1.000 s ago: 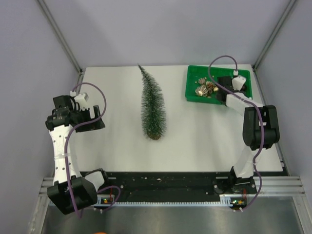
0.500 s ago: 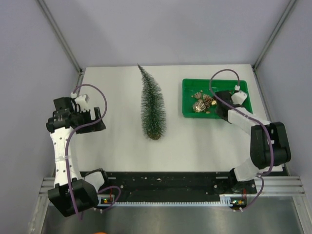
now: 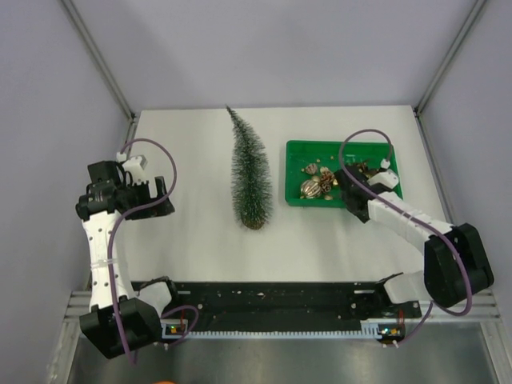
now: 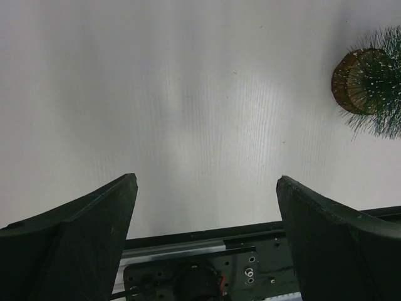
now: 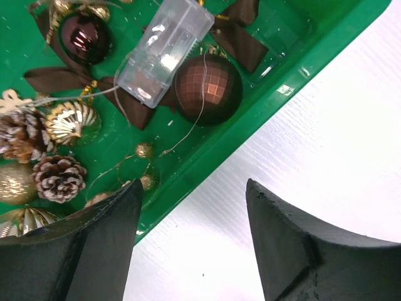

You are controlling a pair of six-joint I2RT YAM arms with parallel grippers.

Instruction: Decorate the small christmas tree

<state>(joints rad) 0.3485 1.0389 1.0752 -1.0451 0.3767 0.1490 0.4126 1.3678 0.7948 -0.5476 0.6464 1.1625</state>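
Note:
The small christmas tree (image 3: pixel 251 172) stands mid-table on its brown disc base (image 4: pixel 349 80), bare of ornaments. To its right lies a green tray (image 3: pixel 298 154) holding baubles, pine cones, bows and a clear battery box (image 5: pixel 166 50). My right gripper (image 3: pixel 350 194) is open at the tray's near edge. In the right wrist view the right gripper (image 5: pixel 193 185) straddles the tray's rim (image 5: pixel 266 94), one finger inside, the other over the table. My left gripper (image 3: pixel 160 194) hovers open left of the tree, and the left wrist view shows only bare table between the left gripper's (image 4: pixel 205 178) fingers.
The tray holds a brown faceted ball (image 5: pixel 207 88), a dark ball (image 5: pixel 84 37), a gold ribbed ball (image 5: pixel 72 122) and a frosted pine cone (image 5: pixel 59 179). A black rail (image 3: pixel 264 298) runs along the near table edge. Grey walls enclose the white table (image 3: pixel 192 144).
The green tray has slid left and nearer, toward the tree, together with my right gripper. The left arm and the tree have not moved.

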